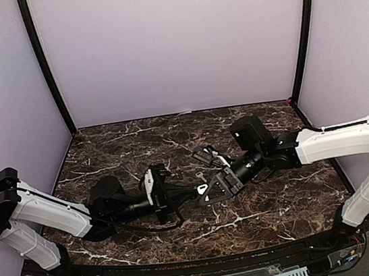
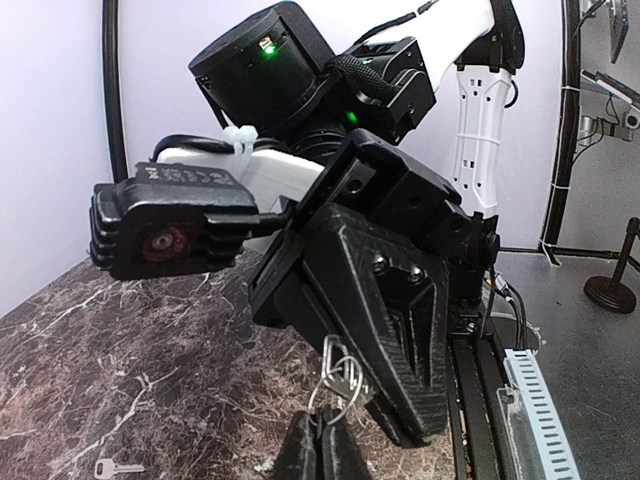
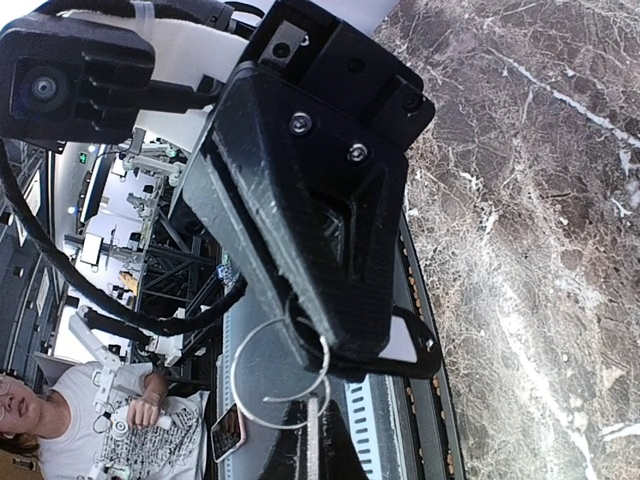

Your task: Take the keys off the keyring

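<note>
Above the marble table [image 2: 120, 370], the right gripper [image 3: 318, 345] is seen clenched, apparently on a key that hangs from the keyring [image 2: 338, 372]. The left gripper [image 2: 322, 445] is pressed shut just below, seemingly grasping the ring's wire. A loose key [image 2: 110, 467] is seen on the table, well to the side of the left fingers. If the held key is pulled straight instead of being slid round the coil, the ring could be dragged from the left fingers or bent. With a weak pinch, everything could be dropped.
</note>
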Tool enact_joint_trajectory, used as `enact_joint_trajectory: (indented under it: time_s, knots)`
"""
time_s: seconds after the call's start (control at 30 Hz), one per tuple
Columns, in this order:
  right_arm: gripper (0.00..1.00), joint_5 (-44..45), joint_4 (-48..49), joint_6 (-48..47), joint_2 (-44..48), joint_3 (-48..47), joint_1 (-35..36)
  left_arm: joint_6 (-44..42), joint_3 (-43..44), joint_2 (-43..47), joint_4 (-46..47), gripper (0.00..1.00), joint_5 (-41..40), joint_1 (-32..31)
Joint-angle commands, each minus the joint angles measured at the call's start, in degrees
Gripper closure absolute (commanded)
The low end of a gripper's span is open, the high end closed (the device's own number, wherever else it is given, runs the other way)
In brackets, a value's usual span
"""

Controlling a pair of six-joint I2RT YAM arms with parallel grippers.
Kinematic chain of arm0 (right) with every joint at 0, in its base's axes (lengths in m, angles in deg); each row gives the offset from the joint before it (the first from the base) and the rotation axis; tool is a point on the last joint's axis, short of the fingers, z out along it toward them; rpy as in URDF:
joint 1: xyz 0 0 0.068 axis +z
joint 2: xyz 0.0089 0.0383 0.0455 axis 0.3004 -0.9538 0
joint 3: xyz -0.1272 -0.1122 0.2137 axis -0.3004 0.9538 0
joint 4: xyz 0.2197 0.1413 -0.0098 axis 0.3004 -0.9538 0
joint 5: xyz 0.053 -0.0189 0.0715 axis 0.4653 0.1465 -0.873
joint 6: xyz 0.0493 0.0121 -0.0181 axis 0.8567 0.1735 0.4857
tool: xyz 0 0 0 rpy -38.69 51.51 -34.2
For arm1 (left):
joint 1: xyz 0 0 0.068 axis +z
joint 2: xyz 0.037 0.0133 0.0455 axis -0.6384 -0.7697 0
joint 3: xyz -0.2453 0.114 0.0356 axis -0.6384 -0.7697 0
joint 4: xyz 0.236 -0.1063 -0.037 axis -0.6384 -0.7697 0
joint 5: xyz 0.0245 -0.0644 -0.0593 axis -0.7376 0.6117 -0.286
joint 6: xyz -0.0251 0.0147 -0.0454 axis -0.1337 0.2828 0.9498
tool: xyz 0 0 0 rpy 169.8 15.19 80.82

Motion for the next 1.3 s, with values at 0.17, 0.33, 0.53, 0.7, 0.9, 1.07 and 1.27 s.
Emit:
enact_joint_trajectory:
  time_s: [0.17,0.33,0.53,0.7,0.9,1.07,1.27]
  knots:
    - [1.0,-2.35,-0.73,-0.47,-2.41,-2.16,1.24,1.09,1.35,-1.6,7.04,1.0,4.14,0.43]
    - [1.0,-3.3,-0.75,-0.72,-2.75,-2.43,1.82,1.64,1.4,-2.94,8.89,1.0,4.67,0.43]
    - [1.0,-2.07,-2.53,-2.52,-2.41,-2.65,1.85,1.44,1.2,-1.9,8.09,1.0,7.06,0.44]
    - [1.0,1.81,-11.16,-9.8,-2.85,-4.86,1.76,2.02,0.72,1.42,4.17,1.0,11.09,0.43]
    - [1.0,6.3,-19.27,-19.07,-2.57,-7.57,1.74,4.94,2.43,4.32,-4.86,1.0,20.82,0.43]
    - [1.0,8.82,-22.45,-24.85,-1.88,-8.5,1.98,8.65,2.84,5.63,-7.34,1.0,26.15,0.43]
    - [1.0,5.1,-21.17,-27.68,-2.94,-8.86,4.11,13.5,3.64,4.42,-3.61,1.0,33.03,0.47]
